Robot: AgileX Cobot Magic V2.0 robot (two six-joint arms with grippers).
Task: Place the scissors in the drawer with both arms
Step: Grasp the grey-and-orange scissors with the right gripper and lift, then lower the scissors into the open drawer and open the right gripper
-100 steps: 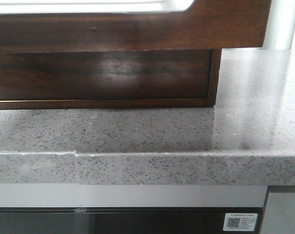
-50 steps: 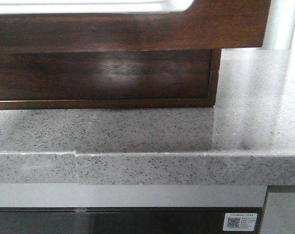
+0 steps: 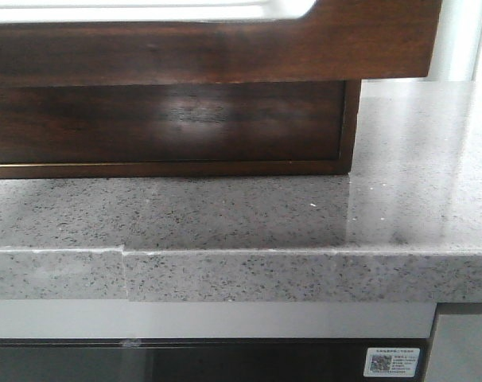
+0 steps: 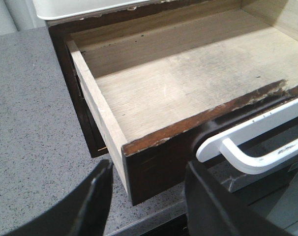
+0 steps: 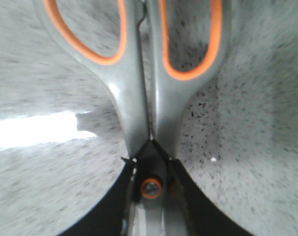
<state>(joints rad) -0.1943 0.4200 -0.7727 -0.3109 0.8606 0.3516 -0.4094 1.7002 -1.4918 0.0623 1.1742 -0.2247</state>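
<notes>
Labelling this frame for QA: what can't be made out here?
- Scissors blades: right wrist view, hidden behind the right hand and cut off by the frame.
- Handle loops: cut off by the frame edge.
- Drawer: far side out of frame in left wrist view.
- Front view: neither arm nor the scissors appear.
- Left hand: fingertips out of frame.

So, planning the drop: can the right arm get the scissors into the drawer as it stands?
Probably yes: the drawer is pulled open with a bare floor, the right gripper grips the scissors, and the left gripper sits outside its front.

Glare on glossy wood, blurred right-wrist countertop
</notes>
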